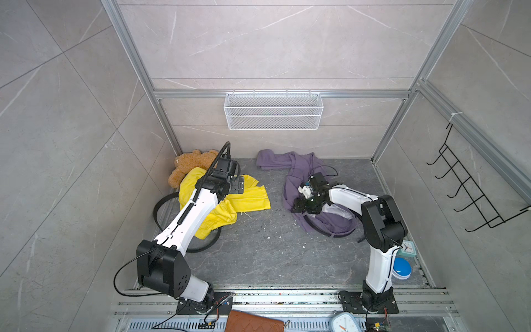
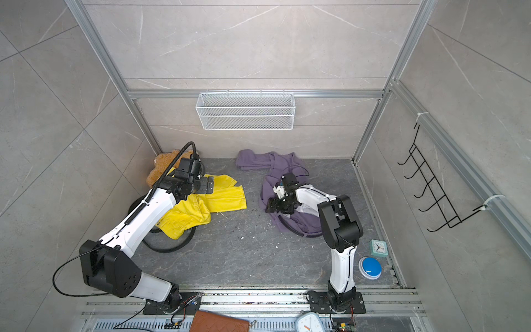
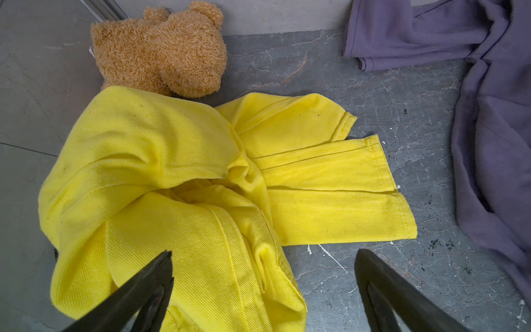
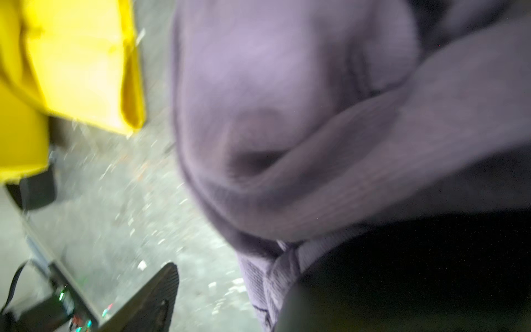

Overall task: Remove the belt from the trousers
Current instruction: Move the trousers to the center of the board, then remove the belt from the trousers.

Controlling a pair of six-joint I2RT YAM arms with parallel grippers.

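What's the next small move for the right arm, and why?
Probably lower the right tool onto the black belt and close; its jaws stand apart over the purple trousers, with the belt looping the waist right beside.

Crumpled yellow trousers (image 3: pixel 178 172) lie on a grey floor (image 3: pixel 316 72). A brown teddy bear (image 3: pixel 161 49) touches them; purple cloth (image 3: pixel 494 129) lies well apart.

Open bench (image 1: pixel 258 244) is left between yellow trousers (image 1: pixel 250 198) and purple trousers (image 1: pixel 290 189). Back-left corner is blocked by teddy bear (image 1: pixel 186 166); near-right edge is crowded by clock (image 1: pixel 408 248) and blue button (image 1: pixel 402 268).
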